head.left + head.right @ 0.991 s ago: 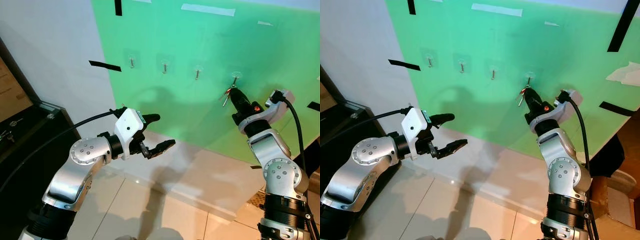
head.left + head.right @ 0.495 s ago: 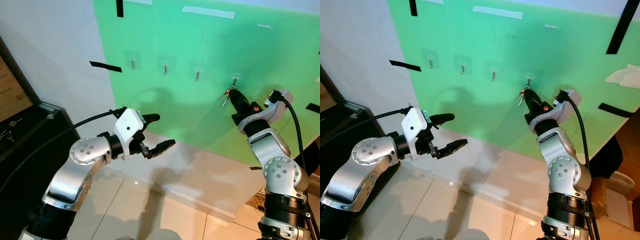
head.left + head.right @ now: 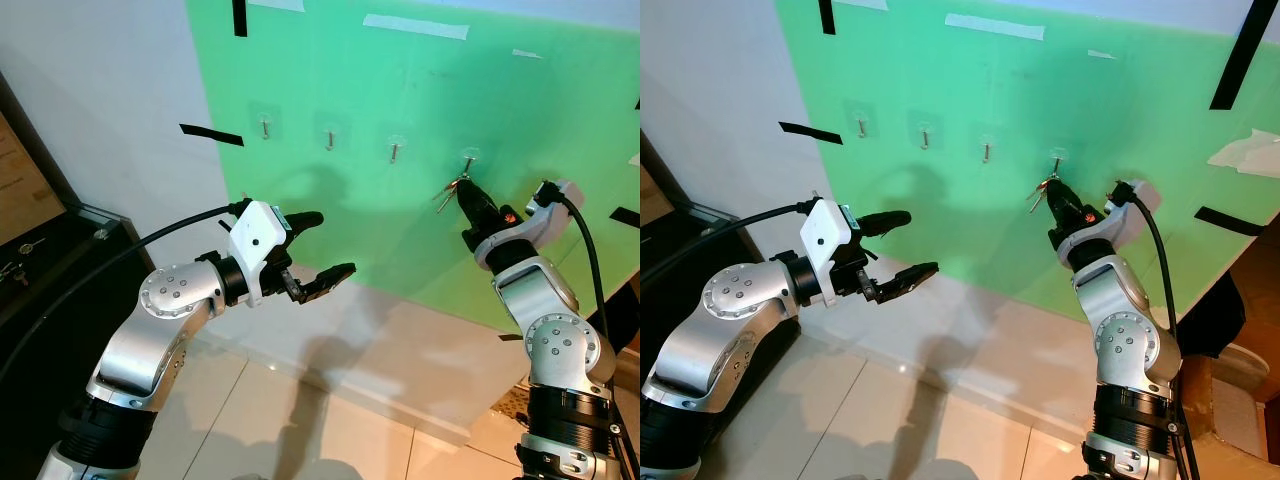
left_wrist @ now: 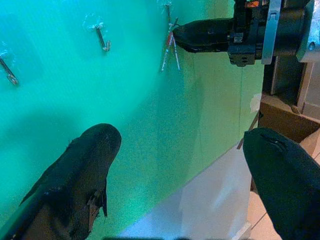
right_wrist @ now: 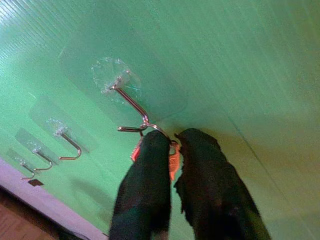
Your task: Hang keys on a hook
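Our right gripper (image 5: 172, 150) is pinched on the keys (image 3: 447, 193) and has barely moved since a second ago — the ring now sits right at the tip of the rightmost hook (image 5: 131, 102) on the green wall (image 3: 420, 90). We judge it nearly threaded. Our left gripper (image 3: 318, 250) has risen slightly, fingers wide, holding nothing

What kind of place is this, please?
Probably an indoor test corner in a home: a green board with a row of clear stick-on hooks leans on a white wall, above a tiled floor, beside a dark cabinet.
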### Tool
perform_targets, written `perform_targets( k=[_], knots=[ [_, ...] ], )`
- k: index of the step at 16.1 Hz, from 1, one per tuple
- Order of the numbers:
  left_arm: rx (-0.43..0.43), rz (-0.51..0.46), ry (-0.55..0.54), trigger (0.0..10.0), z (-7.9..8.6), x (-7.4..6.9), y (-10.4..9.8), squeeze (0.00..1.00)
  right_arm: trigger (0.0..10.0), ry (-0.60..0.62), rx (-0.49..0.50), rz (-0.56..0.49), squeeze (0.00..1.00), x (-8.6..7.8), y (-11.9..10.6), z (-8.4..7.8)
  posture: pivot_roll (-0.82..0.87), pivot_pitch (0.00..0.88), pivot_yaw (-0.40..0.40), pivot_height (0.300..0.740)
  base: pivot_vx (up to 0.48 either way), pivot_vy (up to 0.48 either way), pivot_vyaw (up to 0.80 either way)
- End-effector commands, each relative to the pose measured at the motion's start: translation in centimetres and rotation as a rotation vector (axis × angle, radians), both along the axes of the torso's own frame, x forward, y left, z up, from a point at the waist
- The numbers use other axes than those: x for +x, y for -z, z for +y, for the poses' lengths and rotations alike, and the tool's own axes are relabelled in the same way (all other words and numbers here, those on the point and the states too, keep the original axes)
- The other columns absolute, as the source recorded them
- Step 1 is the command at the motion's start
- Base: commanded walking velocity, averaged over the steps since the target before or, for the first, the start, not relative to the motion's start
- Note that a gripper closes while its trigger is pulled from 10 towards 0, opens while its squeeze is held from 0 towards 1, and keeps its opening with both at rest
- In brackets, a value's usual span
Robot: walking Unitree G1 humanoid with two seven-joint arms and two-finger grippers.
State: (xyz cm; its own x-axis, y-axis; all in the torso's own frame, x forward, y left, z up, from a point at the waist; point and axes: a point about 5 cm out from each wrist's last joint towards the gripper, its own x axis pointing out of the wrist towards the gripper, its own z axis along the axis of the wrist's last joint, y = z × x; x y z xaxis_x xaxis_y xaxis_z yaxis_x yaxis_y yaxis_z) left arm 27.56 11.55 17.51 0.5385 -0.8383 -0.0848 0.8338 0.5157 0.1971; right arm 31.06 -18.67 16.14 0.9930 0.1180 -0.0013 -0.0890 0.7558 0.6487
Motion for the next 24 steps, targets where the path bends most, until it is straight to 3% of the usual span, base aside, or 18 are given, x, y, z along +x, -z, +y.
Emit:
perform_targets(
  k=[1, 9, 15, 16, 17, 24],
  knots=[
    [0.001, -0.004, 0.01, 10.0, 0.0, -0.1, -0.3, 0.0, 10.0, 0.035, -0.012, 0.206, 1.0, -0.6, 3.8, -0.5, -0.06, 0.0, 0.038, 0.74, 0.0, 0.0, 0.0],
    [0.004, 0.0, 0.009, 10.0, 0.0, -0.2, -0.2, 0.0, 10.0, 0.051, -0.014, 0.2, 1.0, -0.9, 3.9, -0.8, -0.06, 0.0, 0.038, 0.74, 0.0, 0.0, 0.0],
    [0.002, 0.0, 0.004, 10.0, 0.0, -0.1, -0.2, 0.0, 10.0, 0.006, 0.009, 0.011, 1.0, -1.3, 1.6, -0.4, -0.06, 0.0, 0.04, 0.74, 0.0, 0.0, 0.0],
    [0.002, 0.0, 0.004, 10.0, 0.0, -0.1, -0.2, 0.0, 10.0, 0.003, 0.007, -0.001, 0.63, -1.3, 1.4, -0.3, -0.06, 0.0, 0.04, 0.74, 0.0, 0.0, 0.0],
    [0.001, 0.0, 0.003, 10.0, 0.0, -0.1, -0.2, 0.0, 10.0, -0.001, 0.009, -0.021, 0.0, -1.3, 1.2, -0.2, -0.06, 0.0, 0.039, 0.74, 0.0, 0.0, 0.0],
    [-0.002, -0.002, 0.003, 10.0, -0.1, -0.1, -0.2, 0.0, 10.0, -0.023, 0.023, -0.085, 0.0, -1.5, 0.4, -0.1, -0.06, 0.0, 0.037, 0.74, 0.0, 0.0, 0.0]
  ],
)
